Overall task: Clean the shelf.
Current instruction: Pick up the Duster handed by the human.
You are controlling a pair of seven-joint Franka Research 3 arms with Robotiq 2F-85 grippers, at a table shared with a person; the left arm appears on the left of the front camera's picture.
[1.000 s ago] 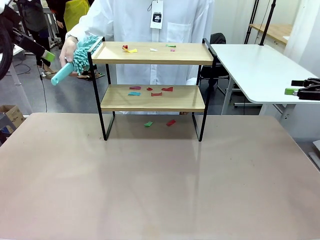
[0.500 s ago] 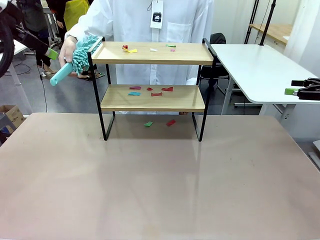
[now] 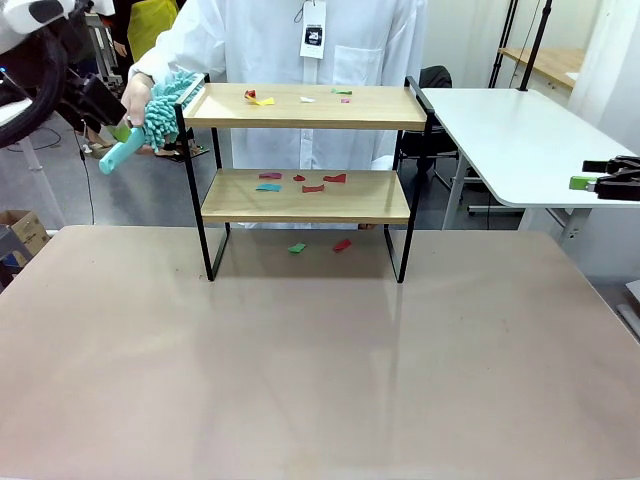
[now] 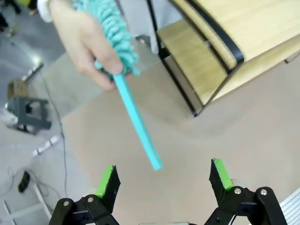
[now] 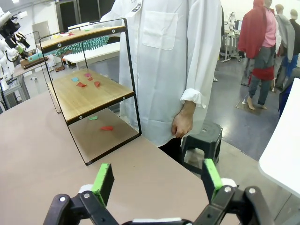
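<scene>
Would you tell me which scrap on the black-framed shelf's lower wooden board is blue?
The small light blue scrap lying front-left on the lower wooden board; the others there are purple or red.

floor (image 3: pixel 140 195): grey | right: white side table (image 3: pixel 520 140) | left: cardboard box (image 3: pixel 20 230) | stool (image 5: pixel 206 136): black

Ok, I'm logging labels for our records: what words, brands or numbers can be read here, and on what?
Badge on the person's white coat: a dark printed patch, too small to read.
Shelf, duster, table: no print to be seen.
No text here can be read.
</scene>
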